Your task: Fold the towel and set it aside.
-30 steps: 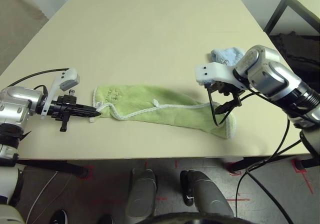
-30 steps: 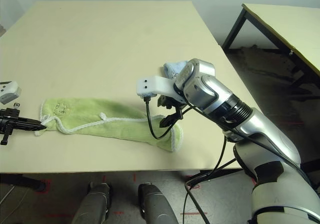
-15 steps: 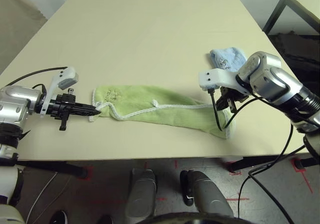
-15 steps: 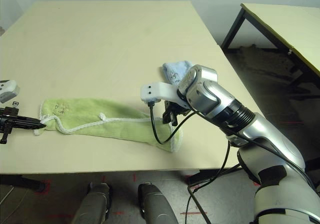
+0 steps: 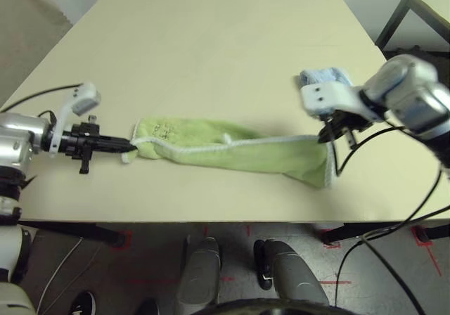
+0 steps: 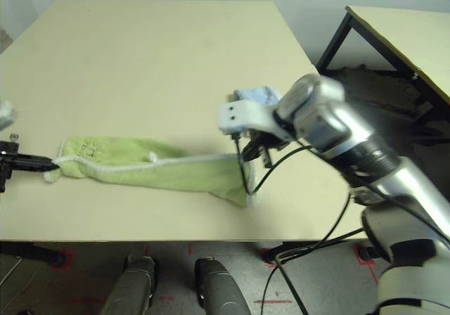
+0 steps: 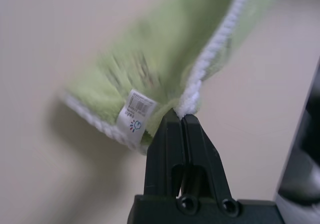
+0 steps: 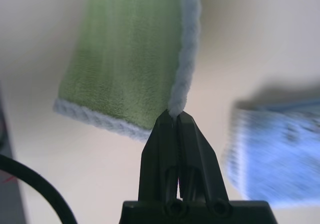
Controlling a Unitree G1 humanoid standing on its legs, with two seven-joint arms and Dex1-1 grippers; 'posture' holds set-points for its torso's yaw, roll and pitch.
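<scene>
A: What's the setting?

B: A pale yellow surface (image 5: 211, 41) fills the scene, with a second one's dark frame off to the right and red tape marks on the floor below the near edge.

A: Start from the left.

B: The left gripper (image 5: 131, 145) points slantwise down toward the right, its jaws clamped together on the white-stitched corner of the light green towel (image 5: 232, 150). The wrist view shows the small white tag (image 7: 134, 120) just beside that pinch.

A: And the towel itself?

B: It stretches in a long band between the two grippers near the front edge, its right end drooping.

A: The right side?

B: The right gripper (image 5: 325, 138) has its jaws closed on the towel's white edging at the far corner. A folded light blue towel (image 5: 325, 78) lies just behind that gripper.
</scene>
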